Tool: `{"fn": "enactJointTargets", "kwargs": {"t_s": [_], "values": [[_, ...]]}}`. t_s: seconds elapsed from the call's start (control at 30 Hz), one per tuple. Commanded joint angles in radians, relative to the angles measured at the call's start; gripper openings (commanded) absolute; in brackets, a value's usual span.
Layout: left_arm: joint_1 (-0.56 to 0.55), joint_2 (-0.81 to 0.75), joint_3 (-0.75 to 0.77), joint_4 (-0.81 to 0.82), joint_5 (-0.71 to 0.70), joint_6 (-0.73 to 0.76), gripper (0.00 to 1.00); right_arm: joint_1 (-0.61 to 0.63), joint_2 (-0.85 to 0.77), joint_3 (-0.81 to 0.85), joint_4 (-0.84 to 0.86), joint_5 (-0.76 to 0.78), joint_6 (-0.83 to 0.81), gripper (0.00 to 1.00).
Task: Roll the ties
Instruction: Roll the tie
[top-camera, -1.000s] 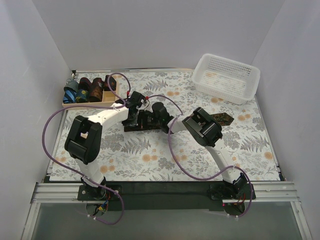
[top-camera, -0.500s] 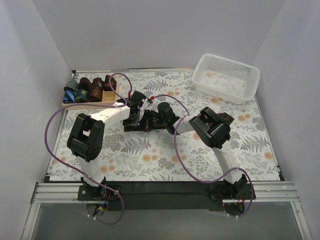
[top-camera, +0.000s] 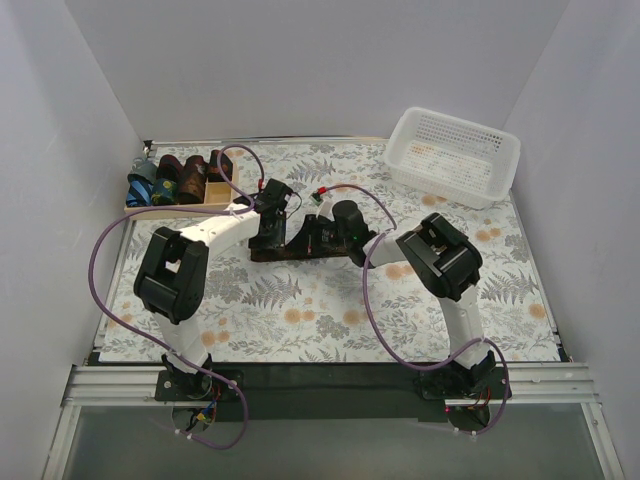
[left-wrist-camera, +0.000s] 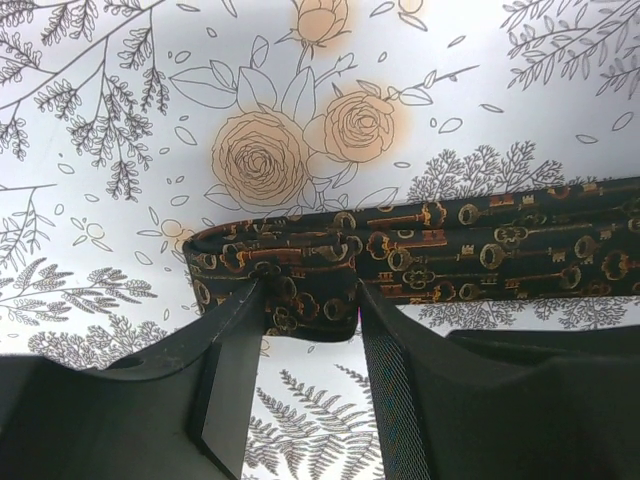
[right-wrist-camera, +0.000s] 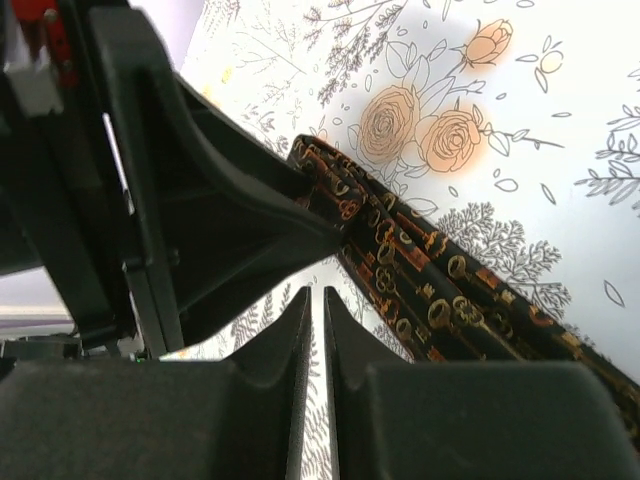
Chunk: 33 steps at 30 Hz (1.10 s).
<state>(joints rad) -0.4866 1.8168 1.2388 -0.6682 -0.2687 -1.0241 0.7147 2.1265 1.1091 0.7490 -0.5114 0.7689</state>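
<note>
Open fingers at the folded end of a key-patterned necktie (left-wrist-camera: 480, 255)
Left end effector (left-wrist-camera: 310, 292) stood part open at the fold, low over the floral table (left-wrist-camera: 120, 80); right end effector (right-wrist-camera: 313, 300) sat closed and empty just beside it. Remaining necktie lay flat across the table. With the fingers open, turning could slip the fold loose.

Plain white walls (top-camera: 300, 60), floral-print tabletop (top-camera: 285, 322), aluminium rail (top-camera: 560, 380) at near edge

your table (top-camera: 300, 310) is covered in a print of ferns and pale orange roses. lying directly on it you have a dark key-patterned tie (left-wrist-camera: 480, 260) stretched across the middle, one end folded over, a white mesh basket (top-camera: 447, 186) at the far right corner, and a shallow wooden tray (top-camera: 180, 207) at the far left.
</note>
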Motion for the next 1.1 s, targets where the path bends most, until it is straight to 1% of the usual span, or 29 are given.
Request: {"fn": "enactJointTargets", "kwargs": {"t_s": [0.0, 0.13, 0.2, 0.3, 0.5, 0.6, 0.63, 0.77, 0.93, 0.97, 1.07], "values": [[-0.001, -0.057, 0.004, 0.039, 0.008, -0.014, 0.41, -0.009, -0.06, -0.022, 0.003, 0.017, -0.059, 0.14], [-0.001, -0.034, -0.007, 0.055, 0.017, -0.014, 0.38, -0.008, -0.077, -0.04, -0.017, 0.022, -0.089, 0.14], [-0.001, -0.027, -0.015, 0.074, 0.025, -0.017, 0.33, -0.008, -0.082, -0.045, -0.03, 0.027, -0.098, 0.14], [-0.003, -0.014, -0.032, 0.088, 0.039, -0.025, 0.3, -0.011, -0.089, -0.052, -0.043, 0.031, -0.114, 0.14], [-0.001, -0.04, -0.081, 0.104, 0.045, -0.03, 0.28, -0.009, -0.12, -0.058, -0.074, 0.043, -0.155, 0.14], [-0.003, -0.06, -0.079, 0.104, 0.034, -0.022, 0.31, -0.009, -0.138, -0.052, -0.099, 0.048, -0.192, 0.15], [-0.001, -0.077, -0.075, 0.104, 0.033, -0.021, 0.34, -0.009, -0.143, -0.046, -0.114, 0.048, -0.21, 0.15], [-0.001, -0.108, -0.059, 0.104, 0.028, -0.013, 0.4, -0.009, -0.172, -0.028, -0.172, 0.059, -0.276, 0.18], [-0.001, -0.128, -0.055, 0.116, 0.034, -0.007, 0.42, -0.009, -0.197, -0.009, -0.238, 0.07, -0.356, 0.23], [-0.001, -0.134, -0.056, 0.119, 0.037, -0.007, 0.45, -0.009, -0.203, -0.003, -0.25, 0.071, -0.384, 0.25], [-0.001, -0.152, -0.055, 0.122, 0.048, -0.014, 0.5, -0.008, -0.215, 0.015, -0.293, 0.079, -0.427, 0.28]]}}
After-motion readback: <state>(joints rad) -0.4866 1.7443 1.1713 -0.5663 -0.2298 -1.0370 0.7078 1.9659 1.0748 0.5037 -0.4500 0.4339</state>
